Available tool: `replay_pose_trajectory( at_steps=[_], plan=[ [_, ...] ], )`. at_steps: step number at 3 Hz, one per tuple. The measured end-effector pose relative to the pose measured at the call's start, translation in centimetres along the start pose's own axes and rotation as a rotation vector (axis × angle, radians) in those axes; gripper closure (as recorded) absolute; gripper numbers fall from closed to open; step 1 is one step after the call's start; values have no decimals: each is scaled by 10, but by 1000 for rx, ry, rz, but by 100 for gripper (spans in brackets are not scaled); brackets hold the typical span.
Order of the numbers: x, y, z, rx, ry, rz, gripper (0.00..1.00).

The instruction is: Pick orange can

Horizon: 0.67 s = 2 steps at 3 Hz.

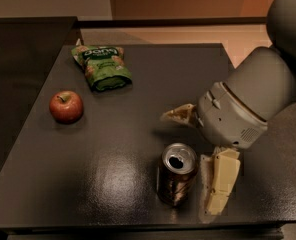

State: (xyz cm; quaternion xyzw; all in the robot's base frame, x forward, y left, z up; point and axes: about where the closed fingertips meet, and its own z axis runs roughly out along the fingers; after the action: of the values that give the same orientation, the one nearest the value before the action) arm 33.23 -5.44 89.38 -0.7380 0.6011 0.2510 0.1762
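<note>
One orange can (177,176) stands just beside the gripper (198,150) | fingers spread, empty | red apple (66,106), green snack bag (102,67) well apart from it.

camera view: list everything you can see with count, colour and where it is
orange can: one, dark brownish-orange with silver top, upright, near front edge of the table
apple: one, red, left side of the table
snack bag: one, green, lying at the far left of the table
table: one, dark grey, fills most of the view
arm: one, grey, coming in from the right
gripper: one, grey with cream jaws, open, one jaw behind the can and one close on its right
</note>
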Motion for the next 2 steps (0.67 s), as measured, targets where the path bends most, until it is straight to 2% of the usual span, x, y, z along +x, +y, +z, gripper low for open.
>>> replay_pose_trajectory(
  at_steps=[1,2],
  plan=[
    [-5,4,4,-16,-10,-17,16],
    [-9,7,7,-33,-16,-34,40]
  ],
)
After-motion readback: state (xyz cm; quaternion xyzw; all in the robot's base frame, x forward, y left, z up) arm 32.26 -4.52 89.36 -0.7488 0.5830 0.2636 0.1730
